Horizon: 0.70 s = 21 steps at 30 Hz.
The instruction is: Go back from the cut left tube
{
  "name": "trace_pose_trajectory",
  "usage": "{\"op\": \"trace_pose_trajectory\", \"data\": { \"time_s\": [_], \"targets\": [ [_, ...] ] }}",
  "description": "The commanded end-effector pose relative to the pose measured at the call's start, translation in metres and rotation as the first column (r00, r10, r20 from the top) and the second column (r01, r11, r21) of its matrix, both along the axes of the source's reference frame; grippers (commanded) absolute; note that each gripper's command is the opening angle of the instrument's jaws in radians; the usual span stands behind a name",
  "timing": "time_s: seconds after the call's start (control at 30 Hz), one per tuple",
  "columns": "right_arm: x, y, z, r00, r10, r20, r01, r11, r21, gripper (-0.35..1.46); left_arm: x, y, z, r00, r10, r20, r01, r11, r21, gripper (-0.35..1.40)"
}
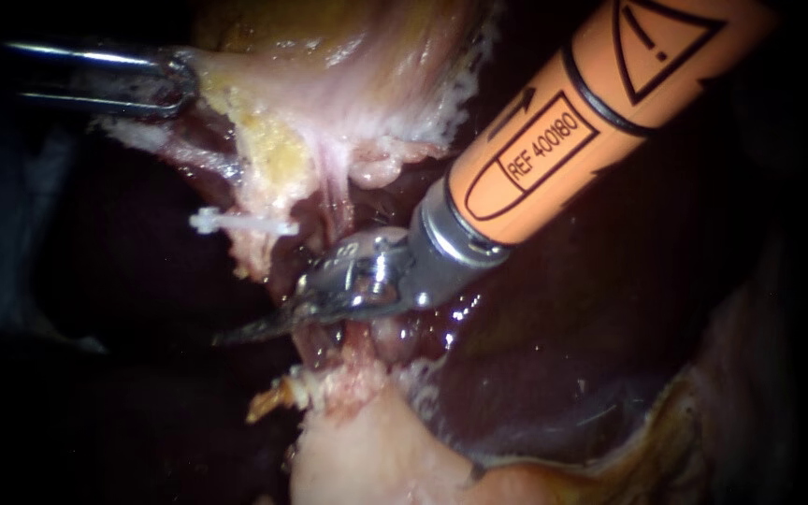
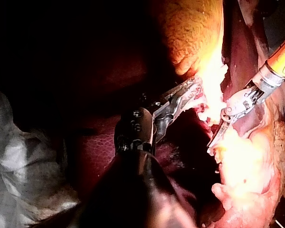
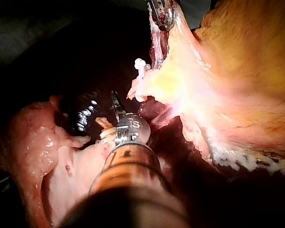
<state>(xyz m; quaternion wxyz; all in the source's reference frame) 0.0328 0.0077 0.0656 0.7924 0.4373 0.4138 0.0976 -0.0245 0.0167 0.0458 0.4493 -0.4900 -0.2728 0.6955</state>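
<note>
Gripping pale yellow-pink tissue flap (image 1: 348, 103), steel left instrument (image 1: 176, 84) tensions it; orange-sleeved right instrument (image 1: 252, 327), blades together, free to retreat.

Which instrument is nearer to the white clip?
Right. The right instrument, blades shut, lies just below the white clip; the left instrument, shut on pale tissue, sits farther off, above it.
</note>
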Motion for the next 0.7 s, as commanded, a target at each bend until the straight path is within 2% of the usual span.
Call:
{"op": "trace_pose_trajectory", "data": {
  "time_s": [0.03,0.1,0.13,0.2,0.23,0.27,0.37,0.53,0.67,0.7],
  "targets": [
    [0.0000,0.0000,0.0000,1.0000,0.000,0.000,0.000,1.000,0.000,-0.35,0.0000,0.0000,0.0000,1.0000,0.000,0.000,0.000,1.000,0.000,-0.35],
    [-0.0001,-0.0002,-0.0002,1.0000,0.000,0.005,0.000,1.000,0.009,-0.35,0.0000,0.0000,0.0000,1.0000,0.000,0.000,0.000,1.000,0.000,-0.35],
    [-0.0002,-0.0003,-0.0002,1.0000,0.006,-0.001,-0.006,1.000,0.010,-0.28,0.0000,0.0000,0.0000,1.0000,0.000,0.000,0.000,1.000,0.000,-0.35],
    [-0.0001,-0.0006,-0.0005,0.9990,0.043,-0.014,-0.043,0.999,0.017,0.76,0.0000,0.0000,0.0000,1.0000,0.000,0.000,0.000,1.000,0.000,-0.35],
    [0.0000,-0.0007,-0.0006,0.9980,0.061,-0.016,-0.060,0.998,0.027,1.06,0.0000,0.0000,0.0000,1.0000,0.000,0.000,0.000,1.000,0.000,-0.35],
    [0.0001,-0.0009,-0.0008,0.9963,0.084,-0.016,-0.083,0.996,0.034,1.23,0.0000,0.0000,0.0000,1.0000,0.000,0.000,0.000,1.000,0.000,-0.35],
    [0.0003,-0.0011,-0.0010,0.9938,0.108,-0.027,-0.107,0.993,0.042,1.40,0.0000,0.0000,0.0001,1.0000,0.000,0.000,0.000,1.000,0.000,-0.35],
    [0.0001,-0.0011,-0.0011,0.9918,0.124,-0.029,-0.123,0.992,0.038,1.43,0.0000,0.0000,0.0002,1.0000,0.001,0.000,-0.001,1.000,-0.001,-0.35],
    [-0.0017,-0.0013,-0.0018,0.9814,0.188,-0.039,-0.190,0.980,-0.054,1.45,0.0000,0.0000,0.0004,1.0000,0.001,0.000,-0.001,1.000,-0.002,-0.35],
    [-0.0027,-0.0015,-0.0023,0.9768,0.208,-0.052,-0.212,0.971,-0.107,1.45,0.0001,0.0001,0.0005,1.0000,0.001,0.000,-0.001,1.000,-0.002,-0.35]
  ]
}}
